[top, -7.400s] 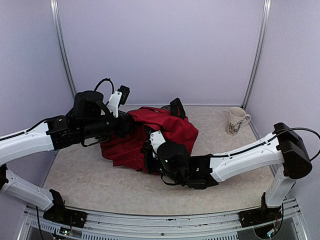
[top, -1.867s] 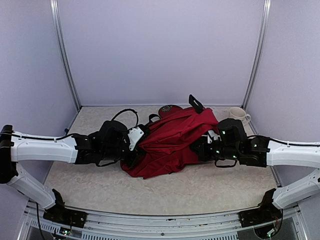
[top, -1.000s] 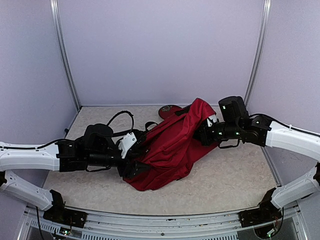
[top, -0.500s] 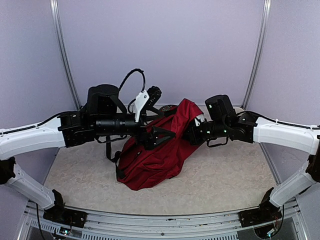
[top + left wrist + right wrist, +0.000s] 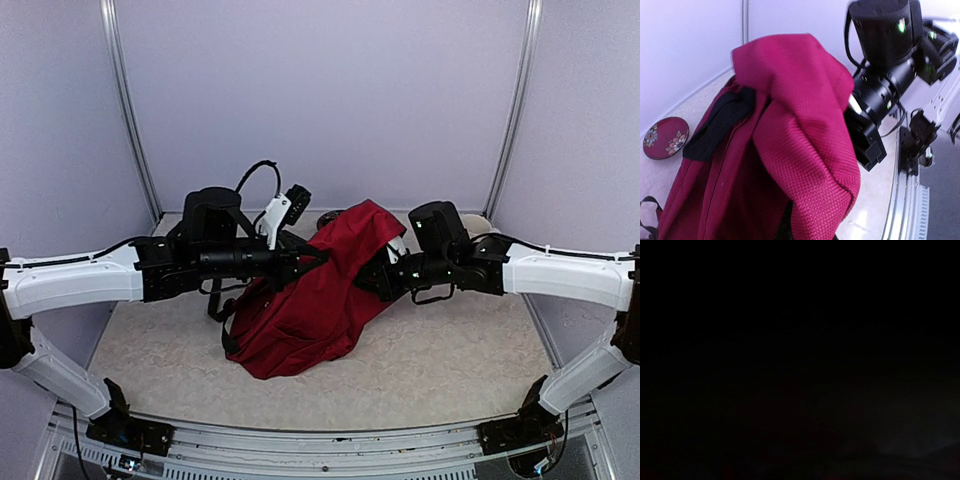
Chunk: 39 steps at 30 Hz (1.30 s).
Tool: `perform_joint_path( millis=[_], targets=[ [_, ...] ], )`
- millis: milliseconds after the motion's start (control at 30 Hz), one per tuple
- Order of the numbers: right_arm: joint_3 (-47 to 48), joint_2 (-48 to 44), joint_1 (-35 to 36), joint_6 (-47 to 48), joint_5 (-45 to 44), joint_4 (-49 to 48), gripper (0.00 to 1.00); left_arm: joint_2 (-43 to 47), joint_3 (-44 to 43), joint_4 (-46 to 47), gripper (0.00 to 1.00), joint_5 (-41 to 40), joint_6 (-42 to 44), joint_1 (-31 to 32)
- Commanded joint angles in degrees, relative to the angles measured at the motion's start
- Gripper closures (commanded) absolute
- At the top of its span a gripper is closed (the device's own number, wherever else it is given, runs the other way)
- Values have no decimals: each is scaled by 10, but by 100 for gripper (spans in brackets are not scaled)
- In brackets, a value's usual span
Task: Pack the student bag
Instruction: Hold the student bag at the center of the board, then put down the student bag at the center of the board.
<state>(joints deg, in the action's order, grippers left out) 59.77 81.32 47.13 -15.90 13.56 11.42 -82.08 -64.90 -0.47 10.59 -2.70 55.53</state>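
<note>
The student bag (image 5: pixel 318 300), a dark red backpack with black straps, hangs lifted between my two arms, its lower end resting on the table. My left gripper (image 5: pixel 312 257) holds the bag's upper left side. In the left wrist view the red fabric (image 5: pixel 805 150) rises from my left gripper (image 5: pixel 807 231) and hides the fingers. My right gripper (image 5: pixel 380 277) is pushed under the bag's top fold, so its jaws are hidden. The right wrist view is black. The right wrist's body (image 5: pixel 880 75) shows behind the bag.
A small round red thing with a flower pattern (image 5: pixel 665 137) lies on the table behind the bag. A cream mug (image 5: pixel 489 222) stands at the back right, mostly hidden by my right arm. Lilac walls enclose the back and both sides.
The bag has stayed at about the same height over the last second. In the last half second my left arm dropped slightly and the bag's top shifted a little to the left.
</note>
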Motion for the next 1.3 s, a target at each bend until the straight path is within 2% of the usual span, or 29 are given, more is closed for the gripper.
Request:
perform_joint_path(
  millis=[0, 100, 333, 533, 733, 867, 900, 967, 1000, 1033, 1133, 1267],
  targets=[
    [-65, -4, -3, -41, 37, -64, 100, 81, 86, 225, 100, 44, -150, -57],
    [-89, 4, -2, -75, 56, -123, 100, 100, 125, 278, 100, 43, -158, -65],
    [-103, 31, 15, -126, 72, -223, 100, 100, 152, 285, 100, 24, -178, -78],
    [-120, -23, 20, -108, 17, -187, 100, 127, 173, 241, 100, -23, -174, -110],
    [-119, -38, 50, -79, 1, -179, 100, 134, 184, 210, 100, -48, -164, -111],
    [-119, -59, 55, -77, -30, -178, 100, 128, 168, 152, 100, -61, -120, -110],
    [-113, -60, 55, -74, -40, -171, 100, 124, 159, 130, 96, -62, -99, -108],
    [-97, -58, 58, -67, -63, -146, 100, 121, 131, 71, 58, -82, -50, -103],
    [-88, -57, 58, -63, -72, -137, 100, 123, 114, 45, 43, -99, -23, -98],
    [-79, -56, 59, -60, -77, -130, 100, 128, 98, 21, 33, -119, 4, -91],
    [-62, -61, 59, -49, -81, -126, 100, 146, 63, -14, 17, -184, 83, -57],
    [-31, -66, 59, -38, -91, -112, 100, 163, 39, -41, 11, -333, 185, 40]
  ],
)
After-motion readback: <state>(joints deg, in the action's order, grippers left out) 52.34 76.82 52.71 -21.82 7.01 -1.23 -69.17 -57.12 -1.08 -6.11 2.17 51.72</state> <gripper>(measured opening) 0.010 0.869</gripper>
